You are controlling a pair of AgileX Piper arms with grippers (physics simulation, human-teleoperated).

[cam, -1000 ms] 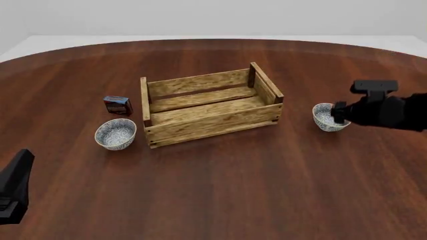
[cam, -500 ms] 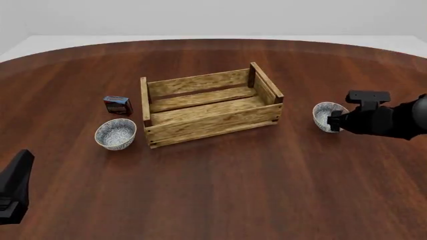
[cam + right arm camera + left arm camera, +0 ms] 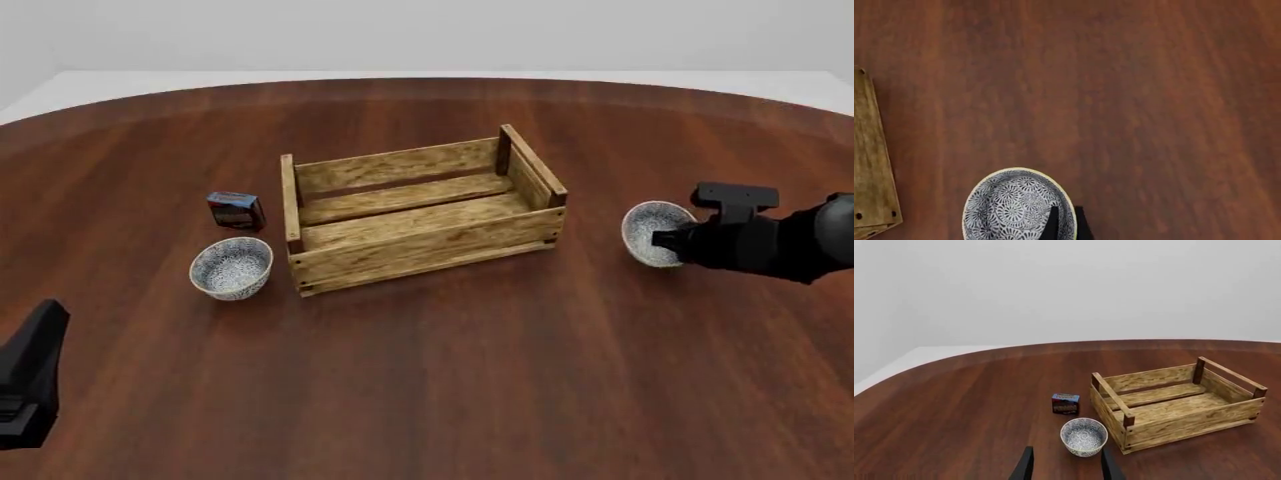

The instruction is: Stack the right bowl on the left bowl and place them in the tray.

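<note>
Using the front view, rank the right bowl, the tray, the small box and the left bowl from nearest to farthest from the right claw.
1. Right bowl, at the right claw.
2. Tray, mid-table.
3. Left bowl, left of the tray.
4. Small box, behind the left bowl; nearly tied with it.

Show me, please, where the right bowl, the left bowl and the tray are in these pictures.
right bowl (image 3: 653, 232): front view, on its patterned inside.
left bowl (image 3: 231, 266): front view, on its patterned inside.
tray (image 3: 424, 249): front view, on its near side slat.
</note>
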